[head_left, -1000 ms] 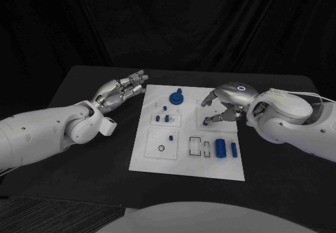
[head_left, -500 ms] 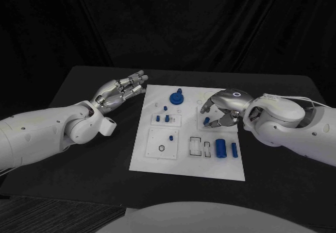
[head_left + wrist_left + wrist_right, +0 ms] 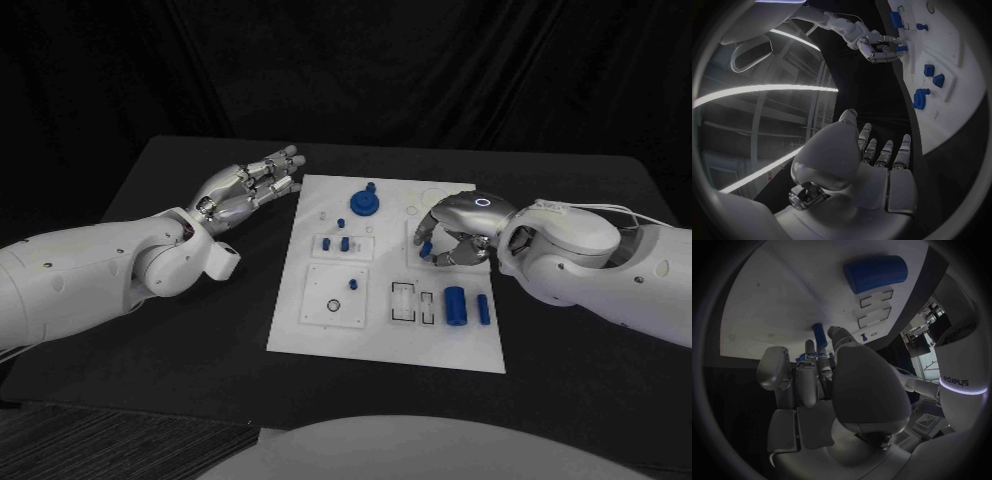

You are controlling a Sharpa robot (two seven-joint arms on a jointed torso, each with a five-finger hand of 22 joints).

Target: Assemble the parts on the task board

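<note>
The white task board [image 3: 325,330] lies mid-table. My right hand [image 3: 454,225] hovers low over its right middle, fingers curled down around a small blue peg [image 3: 426,252]; in the right wrist view the thumb and a finger [image 3: 809,347] flank that peg [image 3: 820,335]. The left wrist view shows the same hand [image 3: 876,47] bunched at the board. My left hand [image 3: 253,185] rests in the air beside the board's far left edge, fingers straight and apart, holding nothing. It appears again as the left hand [image 3: 873,165].
A blue round knob [image 3: 365,203] stands at the board's far side. Two small blue pieces [image 3: 335,243] sit in a left panel. A thick blue cylinder [image 3: 454,305] and a thinner one [image 3: 482,310] lie at the near right, beside rectangular slots [image 3: 411,300].
My right hand has come down and toward me over the board, its fingers curling in around the small blue peg. The left hand has stayed still.
</note>
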